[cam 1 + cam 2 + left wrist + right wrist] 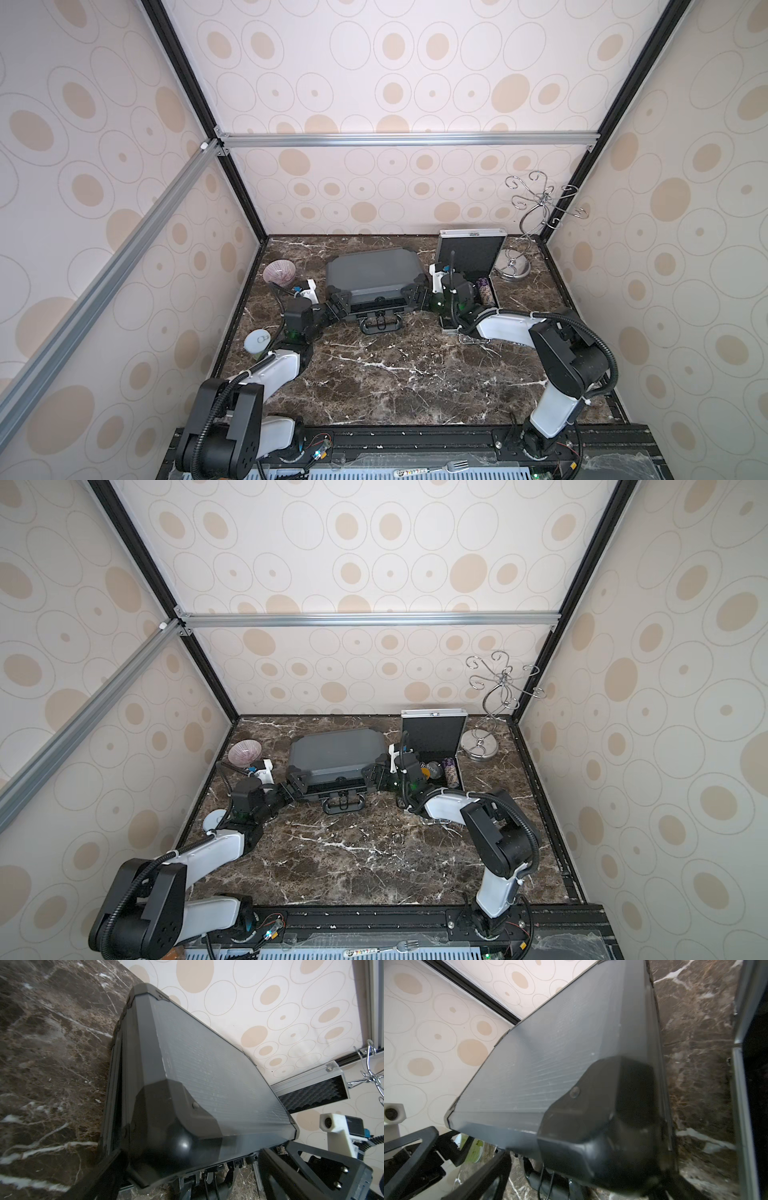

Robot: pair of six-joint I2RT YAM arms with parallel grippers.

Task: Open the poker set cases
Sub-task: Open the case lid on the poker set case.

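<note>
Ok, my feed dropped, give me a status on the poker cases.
Left gripper and right gripper open, straddling the dark grey case front corners. Its lid looks slightly ajar; silver case already open. Nothing over the lid.

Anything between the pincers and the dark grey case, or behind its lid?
Nothing visible. The left pincer and right pincer straddle the front corners of the dark grey case; the marble tabletop behind it is bare.
</note>
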